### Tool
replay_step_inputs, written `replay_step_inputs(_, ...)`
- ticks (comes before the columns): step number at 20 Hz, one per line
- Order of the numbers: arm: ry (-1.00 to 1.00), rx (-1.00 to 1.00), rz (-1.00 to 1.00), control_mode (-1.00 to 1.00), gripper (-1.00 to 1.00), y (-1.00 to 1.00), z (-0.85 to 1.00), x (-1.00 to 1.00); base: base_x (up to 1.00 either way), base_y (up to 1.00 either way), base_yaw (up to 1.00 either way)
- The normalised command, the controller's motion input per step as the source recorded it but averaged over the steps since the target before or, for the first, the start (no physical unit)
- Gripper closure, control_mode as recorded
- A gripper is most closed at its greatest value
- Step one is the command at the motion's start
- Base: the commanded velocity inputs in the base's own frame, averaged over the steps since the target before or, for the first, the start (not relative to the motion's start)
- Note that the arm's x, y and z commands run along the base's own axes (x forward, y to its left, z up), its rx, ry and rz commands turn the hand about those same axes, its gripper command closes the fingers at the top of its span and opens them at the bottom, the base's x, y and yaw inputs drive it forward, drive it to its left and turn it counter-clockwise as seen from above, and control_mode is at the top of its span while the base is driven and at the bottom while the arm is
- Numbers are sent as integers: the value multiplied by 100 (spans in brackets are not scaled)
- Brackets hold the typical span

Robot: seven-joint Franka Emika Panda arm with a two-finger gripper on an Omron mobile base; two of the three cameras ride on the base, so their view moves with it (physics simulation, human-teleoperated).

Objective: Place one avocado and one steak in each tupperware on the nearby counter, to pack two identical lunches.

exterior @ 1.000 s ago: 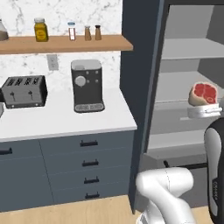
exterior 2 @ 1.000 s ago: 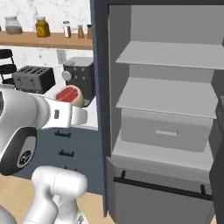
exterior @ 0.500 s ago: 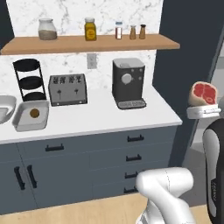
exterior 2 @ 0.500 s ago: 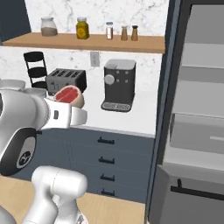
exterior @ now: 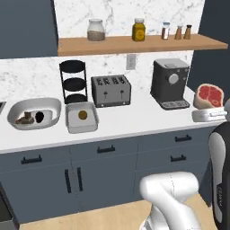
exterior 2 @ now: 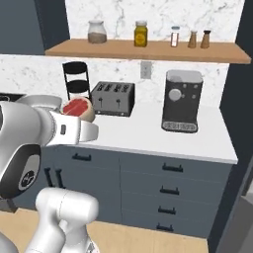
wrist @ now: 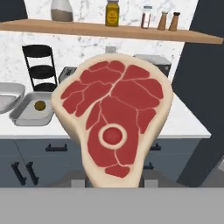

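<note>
Left base view: camera now swung from the open fridge to the worktop (exterior: pixel 134 123); steak (exterior: pixel 208 96) held high at right on the gripper (exterior: pixel 207 115), closed on it. Square tupperware (exterior: pixel 81 117) with one avocado, oval tupperware (exterior: pixel 34 113) left of it.

Right base view: steak (exterior 2: pixel 79 108) carried over worktop's left part.

Hand view: steak (wrist: pixel 113 124) upright, clamped. Means fetch done; placing next, probably.

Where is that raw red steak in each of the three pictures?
Left base view: raw red steak with pale fat rim at the right edge, beside the black coffee machine.
Right base view: steak at middle left, coffee machine farther right.
Hand view: steak centre, close up, coffee machine behind it.
</note>
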Motion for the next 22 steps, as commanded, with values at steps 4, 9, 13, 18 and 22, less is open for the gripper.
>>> replay_step_inputs(4,0,0,0,100,100,0,0,0,47,100,-10)
replay_step_inputs(9,0,0,0,100,100,0,0,0,39,93,-6)
replay_step_inputs(13,0,0,0,100,100,0,0,0,49,49,-1)
replay_step_inputs(18,0,0,0,100,100,0,0,0,30,7,-1)
replay_step_inputs(22,0,0,0,100,100,0,0,0,44,2,1)
